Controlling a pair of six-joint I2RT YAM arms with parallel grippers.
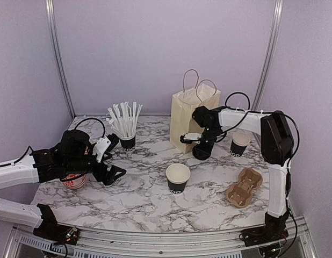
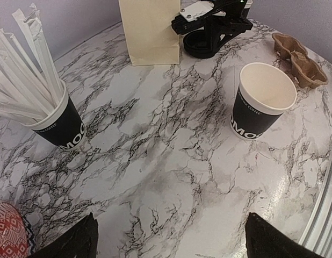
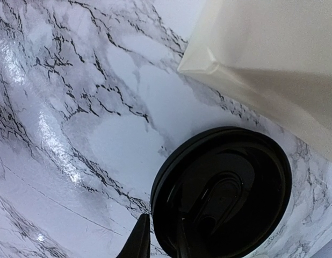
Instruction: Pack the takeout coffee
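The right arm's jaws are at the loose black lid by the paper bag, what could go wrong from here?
One: the right gripper has its jaws on just the lid rim of the takeout coffee, so lifting might pop the lid off or tip the cup. Two: the paper bag stands close beside it and looks light; the arm could knock it over.

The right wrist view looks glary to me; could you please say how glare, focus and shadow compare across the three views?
Right wrist: bright glare streaks on the marble table, sheen on the coffee lid, the paper bag soft and close. Left wrist: sharp, evenly lit, the table edge bowed by the lens. Top external: soft, even light.
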